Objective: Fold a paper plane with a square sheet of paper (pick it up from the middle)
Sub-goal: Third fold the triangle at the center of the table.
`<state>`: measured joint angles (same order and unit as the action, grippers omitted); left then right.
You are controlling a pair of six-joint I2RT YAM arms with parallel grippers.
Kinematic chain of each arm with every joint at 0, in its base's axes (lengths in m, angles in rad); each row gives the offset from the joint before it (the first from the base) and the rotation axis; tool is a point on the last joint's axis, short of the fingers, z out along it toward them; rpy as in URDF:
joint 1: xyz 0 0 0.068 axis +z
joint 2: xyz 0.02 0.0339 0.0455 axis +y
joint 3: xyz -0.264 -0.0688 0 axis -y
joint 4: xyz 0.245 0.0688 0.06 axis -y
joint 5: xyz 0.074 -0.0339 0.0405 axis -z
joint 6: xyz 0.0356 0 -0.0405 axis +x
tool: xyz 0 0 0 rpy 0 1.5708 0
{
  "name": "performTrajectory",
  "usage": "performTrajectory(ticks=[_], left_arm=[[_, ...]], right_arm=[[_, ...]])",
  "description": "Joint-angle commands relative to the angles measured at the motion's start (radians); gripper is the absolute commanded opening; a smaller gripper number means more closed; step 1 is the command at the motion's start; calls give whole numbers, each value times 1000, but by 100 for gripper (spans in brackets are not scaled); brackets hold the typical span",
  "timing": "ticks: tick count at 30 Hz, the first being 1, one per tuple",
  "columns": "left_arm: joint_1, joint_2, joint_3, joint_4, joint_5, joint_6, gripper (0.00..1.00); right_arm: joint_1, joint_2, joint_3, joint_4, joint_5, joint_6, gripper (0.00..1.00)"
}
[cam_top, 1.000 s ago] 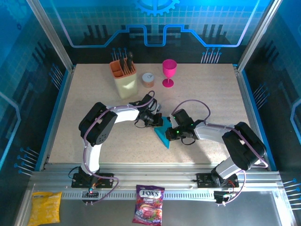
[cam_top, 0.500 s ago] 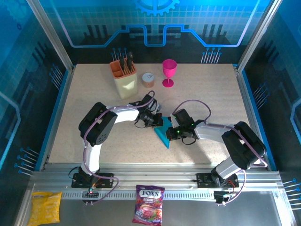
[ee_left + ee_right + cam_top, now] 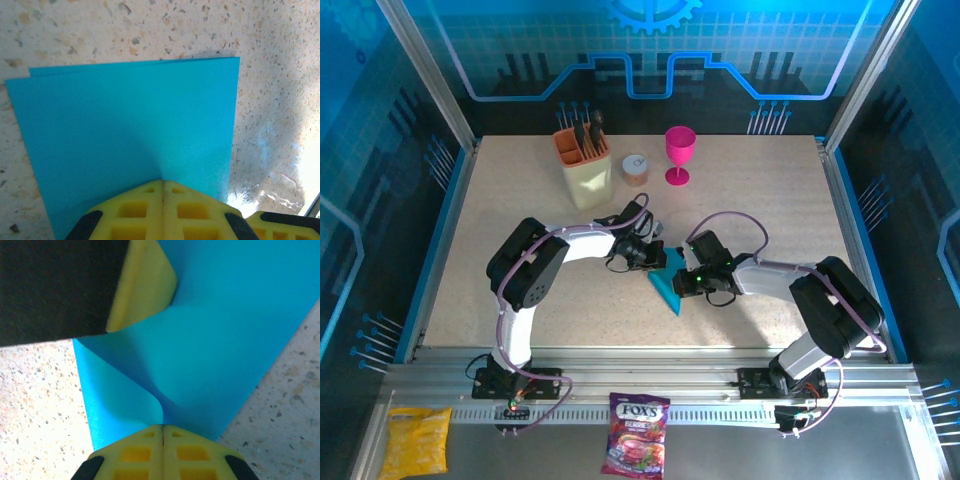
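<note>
1. Two pairs of fingers hold one sheet. The left fingers (image 3: 150, 202) are pressed fully together, yellow pads with no gap, pinching the nearest edge of the square sheet of paper (image 3: 130, 125).
2. The right fingers (image 3: 150, 442) are also closed tight on the same bright cyan sheet. Just ahead of their tips the paper buckles into a soft, rounded fold.
3. Beyond the left fingers the sheet spreads out over the speckled table (image 3: 270, 100). Its far edge shows two layers slightly out of line, so it appears to be folded over once.
4. Ahead and to the upper left of the right fingers, one yellow tip of the left fingers rests against the sheet. The two grips sit close together, on opposite sides of the paper.
5. Seen from above, the sheet lies between the two sets of fingers as a slanted wedge.
6. This looks like an early fold being worked. There is no slim pointed dart and there are no wings yet.
7. The next move probably calls for one grip to anchor the sheet while the other carries an edge across to line it up. The crease would then need pressing flat. Paper this thin could slip or crumple.
</note>
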<state>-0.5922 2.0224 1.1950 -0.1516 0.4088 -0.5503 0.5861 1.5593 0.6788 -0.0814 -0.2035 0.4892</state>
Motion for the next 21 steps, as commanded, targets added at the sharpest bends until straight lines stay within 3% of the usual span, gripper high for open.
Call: performTrajectory(ticks=[1, 21], left_arm=[[-6, 16, -34, -52, -61, -2, 0], [-6, 15, -43, -48, -62, -2, 0]], right_arm=[[-14, 7, 31, -5, -19, 1, 0], [-15, 22, -31, 46, -24, 26, 0]])
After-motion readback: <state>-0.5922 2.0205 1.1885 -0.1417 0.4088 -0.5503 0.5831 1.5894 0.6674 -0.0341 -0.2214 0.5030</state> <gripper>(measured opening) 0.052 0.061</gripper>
